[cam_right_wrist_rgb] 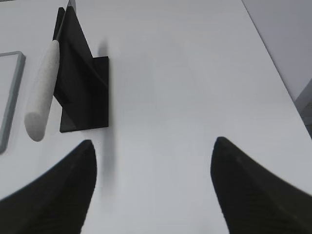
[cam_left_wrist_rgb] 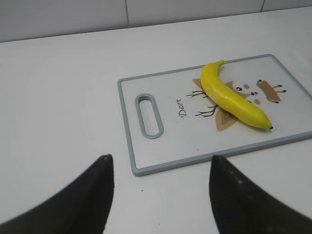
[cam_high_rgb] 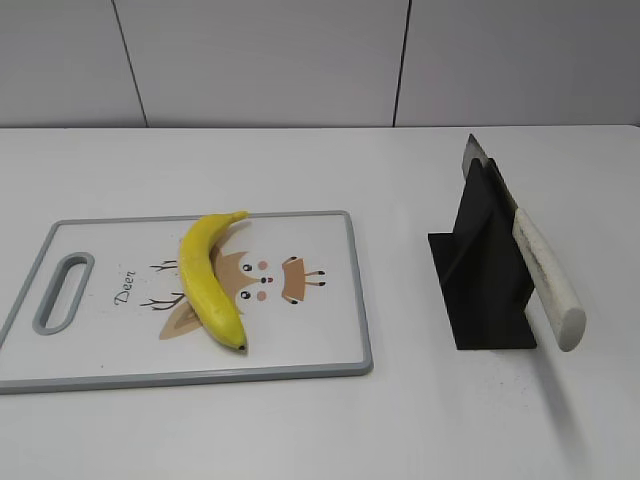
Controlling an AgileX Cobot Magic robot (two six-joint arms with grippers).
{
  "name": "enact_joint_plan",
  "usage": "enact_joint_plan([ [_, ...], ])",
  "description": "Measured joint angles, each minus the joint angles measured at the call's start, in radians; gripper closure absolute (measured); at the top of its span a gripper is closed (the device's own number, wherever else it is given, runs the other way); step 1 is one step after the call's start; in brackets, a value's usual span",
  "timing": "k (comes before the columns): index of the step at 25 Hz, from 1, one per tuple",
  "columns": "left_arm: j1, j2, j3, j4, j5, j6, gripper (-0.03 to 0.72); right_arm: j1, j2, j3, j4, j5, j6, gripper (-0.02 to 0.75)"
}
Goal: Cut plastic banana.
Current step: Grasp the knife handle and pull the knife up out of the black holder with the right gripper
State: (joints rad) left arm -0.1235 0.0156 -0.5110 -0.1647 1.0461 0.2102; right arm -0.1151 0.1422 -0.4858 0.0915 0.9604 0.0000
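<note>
Plastic banana (cam_high_rgb: 211, 283) lies whole on the deer-print cutting board (cam_high_rgb: 320, 340), left side of the counter (cam_high_rgb: 300, 430). Knife (cam_high_rgb: 545, 270) sits in its black stand (cam_high_rgb: 485, 290) at right. Left pincer (cam_left_wrist_rgb: 158, 195) and right pincer (cam_right_wrist_rgb: 153, 185) both spread wide, holding nothing.

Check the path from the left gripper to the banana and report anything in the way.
Nothing visible blocks it. The left gripper hangs open over bare table just short of the cutting board, and the plastic banana lies uncovered on the board. The knife sits apart in its black stand.
</note>
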Motion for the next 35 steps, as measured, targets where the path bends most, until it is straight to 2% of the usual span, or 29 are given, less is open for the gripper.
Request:
enact_joint_plan([
  [7,0.000,0.000,0.000,0.000,0.000,0.000,0.099,0.002,0.028,-0.061,0.033,0.026,0.000,0.165],
  [15,0.000,0.000,0.000,0.000,0.000,0.000,0.099,0.080,0.065,-0.064,0.019,0.059,-0.022,0.165],
  [18,0.000,0.000,0.000,0.000,0.000,0.000,0.099,0.090,0.137,-0.074,-0.037,0.144,-0.022,0.165],
  [24,0.000,0.000,0.000,0.000,0.000,0.000,0.099,0.091,0.262,-0.135,0.015,0.187,-0.021,0.165],
  [28,0.000,0.000,0.000,0.000,0.000,0.000,0.099,0.091,0.357,-0.209,-0.034,0.226,0.012,0.165],
  [35,0.000,0.000,0.000,0.000,0.000,0.000,0.100,0.091,0.597,-0.325,0.031,0.228,0.000,0.165],
])
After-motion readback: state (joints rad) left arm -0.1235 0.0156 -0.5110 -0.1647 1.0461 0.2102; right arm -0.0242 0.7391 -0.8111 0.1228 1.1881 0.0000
